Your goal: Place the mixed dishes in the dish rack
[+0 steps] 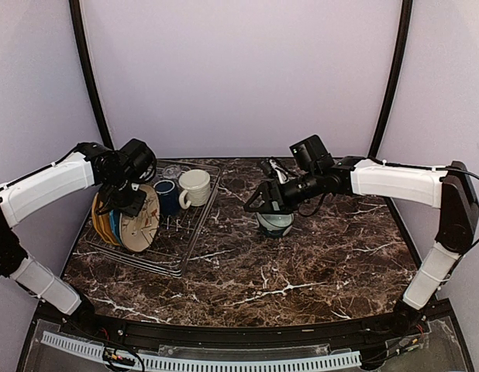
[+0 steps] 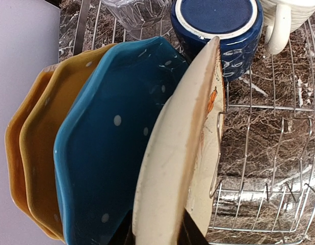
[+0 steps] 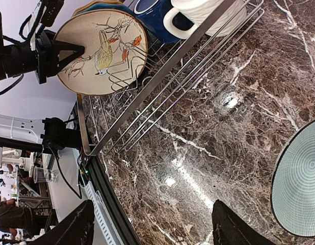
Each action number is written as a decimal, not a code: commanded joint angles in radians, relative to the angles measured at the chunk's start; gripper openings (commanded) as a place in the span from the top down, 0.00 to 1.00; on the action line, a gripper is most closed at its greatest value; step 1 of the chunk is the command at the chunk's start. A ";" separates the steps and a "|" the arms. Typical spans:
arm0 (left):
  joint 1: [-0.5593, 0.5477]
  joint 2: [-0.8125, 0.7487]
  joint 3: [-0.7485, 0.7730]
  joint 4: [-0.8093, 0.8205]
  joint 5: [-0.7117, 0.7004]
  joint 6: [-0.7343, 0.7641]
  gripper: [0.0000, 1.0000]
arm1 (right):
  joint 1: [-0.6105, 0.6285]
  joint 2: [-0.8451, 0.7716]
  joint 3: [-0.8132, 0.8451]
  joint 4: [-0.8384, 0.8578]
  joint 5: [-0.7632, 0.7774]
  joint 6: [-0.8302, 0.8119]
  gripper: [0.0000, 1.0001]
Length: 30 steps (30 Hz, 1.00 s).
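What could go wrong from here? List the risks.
The cream bird plate stands on edge between the left fingers; released, it might tip against the navy mug or the blue plate. The pale green bowl lies off to one side of the open right fingers; a grasp from here may catch only its rim and slip.

A cream round plate with an orange print (image 2: 173,153) stands on edge in the dark wire dish rack (image 2: 269,168), its rim between the left pincer's (image 2: 156,237) dark fingers (image 2: 190,236); contact is unclear. Just beside it lean a blue white-dotted scalloped plate (image 2: 111,143) and two yellow scalloped plates (image 2: 40,153). Behind them stand a dark navy mug (image 2: 218,25), a cream ribbed mug (image 2: 285,20) and a clear glass tumbler (image 2: 137,13). The dark marble bench (image 2: 259,132) shows through the wires.
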 commanded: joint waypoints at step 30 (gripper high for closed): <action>0.004 -0.147 0.168 0.042 0.176 0.139 0.31 | 0.009 -0.004 0.091 -0.151 0.165 -0.110 0.24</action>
